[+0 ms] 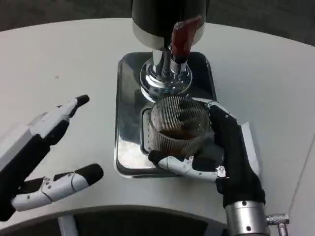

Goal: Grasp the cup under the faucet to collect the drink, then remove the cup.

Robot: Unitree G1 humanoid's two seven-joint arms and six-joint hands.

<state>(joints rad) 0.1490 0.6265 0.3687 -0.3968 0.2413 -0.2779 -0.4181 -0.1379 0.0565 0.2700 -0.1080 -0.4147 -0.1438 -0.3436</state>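
Observation:
A ribbed clear cup (177, 129) with brown drink in its bottom is held in the air above a silver drip tray (129, 115), just in front of the chrome faucet (166, 74) of a dark dispenser (165, 17) with a red tap handle (182, 37). My right hand (216, 152) grips the cup, thumb wrapped across its near base and fingers along its right side. My left hand (47, 152) hovers over the table to the left of the tray, fingers spread apart and holding nothing.
The tray lies at the middle of a round white table (59, 64). The table's near edge (123, 210) curves just below both hands. Open tabletop lies left and right of the tray.

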